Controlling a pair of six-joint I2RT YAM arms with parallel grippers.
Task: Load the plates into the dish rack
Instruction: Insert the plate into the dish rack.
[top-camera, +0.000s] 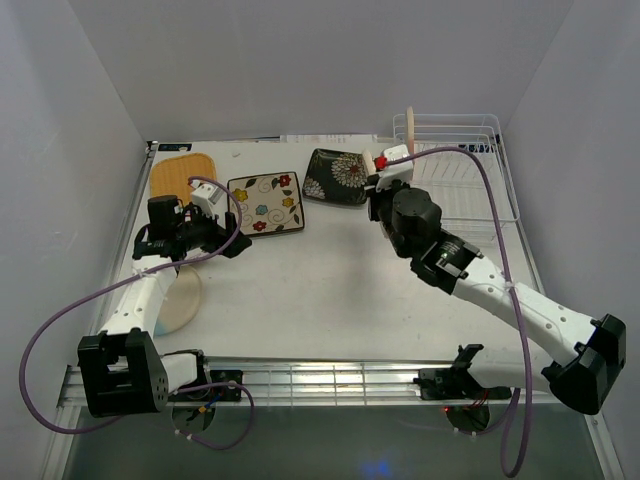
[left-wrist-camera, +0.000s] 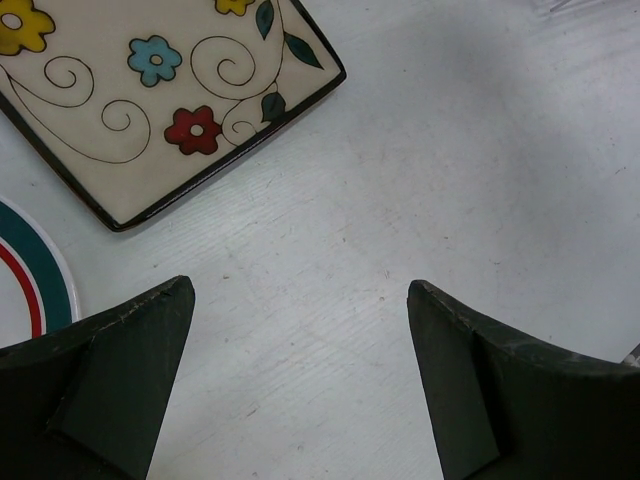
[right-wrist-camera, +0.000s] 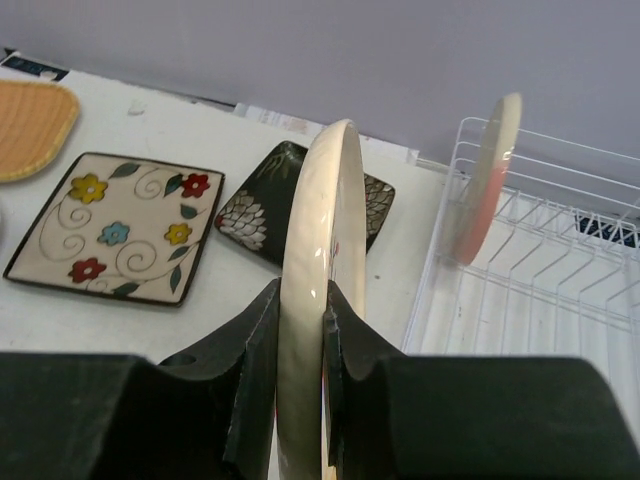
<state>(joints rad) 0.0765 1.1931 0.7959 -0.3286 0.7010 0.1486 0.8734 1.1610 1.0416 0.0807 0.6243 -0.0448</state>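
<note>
I have the round cream plate (right-wrist-camera: 320, 180) standing on edge in the right gripper (right-wrist-camera: 300, 300), and the pose has a reason. The rack (right-wrist-camera: 560, 270) takes plates upright between its tines, so a plate carried edge-on can go straight down into a slot without a last-moment turn. The jaws are nearly closed, pinching the plate's rim from both faces, and the rest of the plate sticks up and forward of the fingers. From above, the gripper sits just beside the rack's near left corner, not yet over the wires. One pinkish plate (right-wrist-camera: 485, 180) stands upright at the rack's far left end, which I judge leaves the slots nearer to me free. The other plates lie flat on the table (top-camera: 330, 290), where an edge can be reached. The black flowered plate (right-wrist-camera: 310, 200) is just behind the held one, the cream flowered plate (top-camera: 265, 203) is to its left, and the orange plate (top-camera: 182, 175) is beyond that. My left gripper (left-wrist-camera: 300, 290) hangs wide open over bare table with nothing between its fingers. It is beside the corner of the cream flowered plate, and a green-rimmed round plate (left-wrist-camera: 30, 270) shows at the edge of its view.
</note>
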